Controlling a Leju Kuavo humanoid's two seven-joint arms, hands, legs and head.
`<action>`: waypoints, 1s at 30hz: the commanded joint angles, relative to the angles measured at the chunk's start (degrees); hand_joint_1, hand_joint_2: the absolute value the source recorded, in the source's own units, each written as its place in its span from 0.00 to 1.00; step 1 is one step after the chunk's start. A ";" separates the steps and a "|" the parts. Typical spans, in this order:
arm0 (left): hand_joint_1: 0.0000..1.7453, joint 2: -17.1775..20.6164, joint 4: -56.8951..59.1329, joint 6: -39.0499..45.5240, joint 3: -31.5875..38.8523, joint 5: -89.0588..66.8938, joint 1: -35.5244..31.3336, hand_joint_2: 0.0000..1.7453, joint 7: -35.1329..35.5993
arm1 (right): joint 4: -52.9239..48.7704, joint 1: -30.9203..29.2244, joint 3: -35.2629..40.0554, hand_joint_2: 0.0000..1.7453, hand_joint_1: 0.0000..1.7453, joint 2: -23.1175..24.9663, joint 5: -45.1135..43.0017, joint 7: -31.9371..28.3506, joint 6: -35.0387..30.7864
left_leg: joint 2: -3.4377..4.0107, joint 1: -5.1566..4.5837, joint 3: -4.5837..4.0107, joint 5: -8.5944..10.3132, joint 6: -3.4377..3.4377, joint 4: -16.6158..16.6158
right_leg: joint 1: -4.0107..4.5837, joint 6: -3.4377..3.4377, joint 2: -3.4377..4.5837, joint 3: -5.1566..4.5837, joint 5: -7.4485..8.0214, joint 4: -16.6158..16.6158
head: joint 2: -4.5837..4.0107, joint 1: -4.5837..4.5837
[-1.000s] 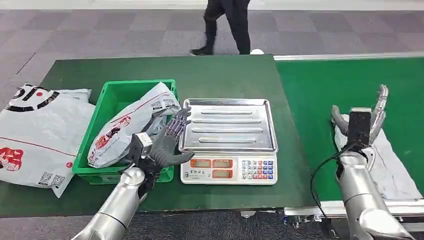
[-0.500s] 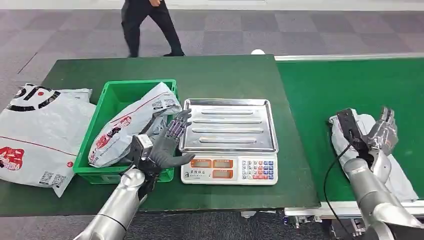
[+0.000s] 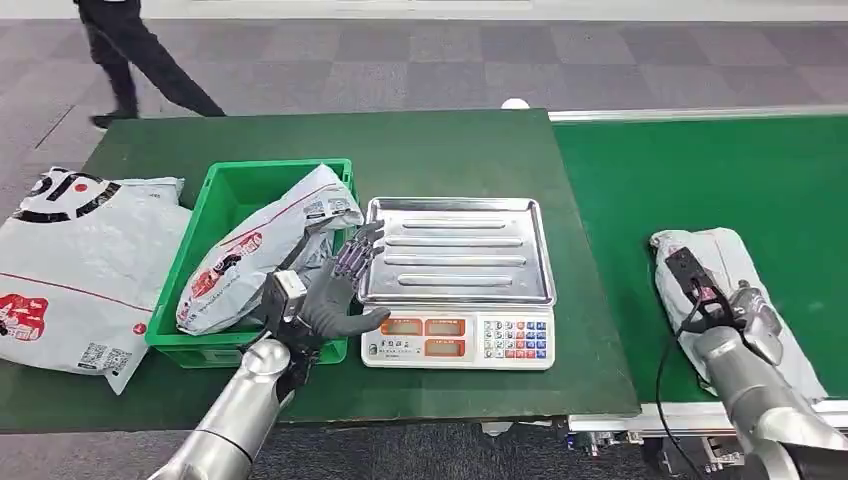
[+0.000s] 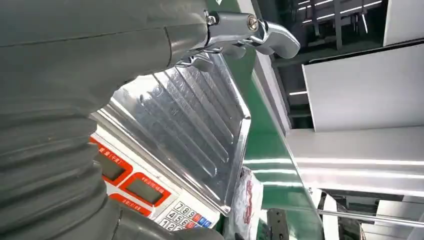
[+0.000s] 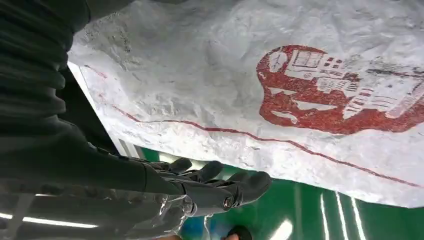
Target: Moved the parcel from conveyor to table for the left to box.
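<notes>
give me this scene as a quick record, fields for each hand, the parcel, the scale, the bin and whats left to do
right hand: down on the parcel on the conveyor; grasp not clear
left hand: open, empty, between bin and scale
parcel: grey-white bag with red print, lying flat on the conveyor
scale: steel tray bare
green bin: holds one bagged parcel, leaning on its rim
table: another large bag lies beside the bin
remaining: parcel not yet on the table
</notes>
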 commanded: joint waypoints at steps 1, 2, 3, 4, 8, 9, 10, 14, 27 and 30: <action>0.00 0.32 4.34 0.23 0.68 -0.23 -1.97 1.00 0.24 | 3.64 -3.91 2.72 1.00 0.00 1.39 1.71 3.17 3.12 | 0.14 0.00 0.15 -0.01 -0.01 -0.09 | 0.01 -0.06 0.13 0.12 0.03 -0.10 | 0.00 0.00; 0.00 0.32 4.34 0.23 0.68 -0.23 -1.97 1.00 0.24 | 3.64 -3.91 2.72 1.00 0.00 1.39 1.71 3.17 3.12 | 0.17 0.01 0.09 -0.03 -0.01 -0.03 | 0.01 -0.05 0.16 0.06 0.03 -0.05 | 0.00 0.00; 0.00 0.44 4.00 0.33 0.79 -0.26 -1.62 1.00 0.24 | 3.69 -4.26 2.81 1.00 0.00 1.82 1.91 3.45 4.19 | 0.27 0.01 0.19 -0.03 -0.02 -0.11 | 0.02 -0.07 0.26 0.13 0.07 -0.14 | 0.00 0.00; 0.00 0.44 4.00 0.33 0.79 -0.26 -1.62 1.00 0.24 | 3.69 -4.26 2.81 1.00 0.00 1.82 1.91 3.45 4.19 | 0.23 -0.01 0.11 -0.03 -0.01 -0.05 | 0.00 -0.05 0.21 0.06 0.05 -0.06 | 0.00 0.00; 0.00 0.60 3.62 0.41 1.07 -0.29 -1.28 1.00 0.24 | 3.43 -4.77 2.35 1.00 0.00 2.30 1.89 3.55 5.62 | 0.30 0.01 0.19 -0.02 -0.02 -0.12 | 0.02 -0.08 0.28 0.13 0.07 -0.13 | 0.00 0.00; 0.00 0.60 3.62 0.41 1.07 -0.29 -1.28 1.00 0.24 | 3.43 -4.77 2.35 1.00 0.00 2.30 1.89 3.55 5.62 | 0.28 0.03 0.19 -0.02 -0.02 -0.12 | 0.04 -0.08 0.26 0.15 0.07 -0.15 | 0.00 0.00; 0.00 0.60 3.62 0.41 1.07 -0.29 -1.28 1.00 0.24 | 3.43 -4.77 2.35 1.00 0.00 2.30 1.89 3.55 5.62 | 0.21 0.01 0.17 0.00 -0.02 -0.11 | 0.01 -0.06 0.20 0.14 0.05 -0.12 | 0.00 0.00; 0.00 0.64 3.36 0.47 1.29 -0.35 -1.03 1.00 0.24 | 3.29 -4.94 2.29 1.00 0.00 2.54 2.33 2.94 6.09 | 0.20 0.02 0.19 0.00 -0.01 -0.12 | 0.03 -0.06 0.17 0.18 0.05 -0.14 | 0.00 0.00; 0.00 0.70 3.33 0.52 1.38 -0.35 -0.99 1.00 0.24 | 3.35 -5.33 2.17 1.00 0.00 2.85 2.33 2.77 6.80 | 0.14 0.01 0.10 0.00 0.00 -0.05 | 0.01 -0.04 0.10 0.10 0.03 -0.05 | 0.00 0.00; 0.00 0.80 3.33 0.48 1.54 -0.32 -1.03 1.00 0.24 | 3.39 -5.81 2.03 1.00 0.00 3.09 2.44 2.46 7.36 | 0.29 0.04 0.24 0.01 -0.02 -0.19 | 0.05 -0.09 0.24 0.21 0.10 -0.22 | 0.00 0.00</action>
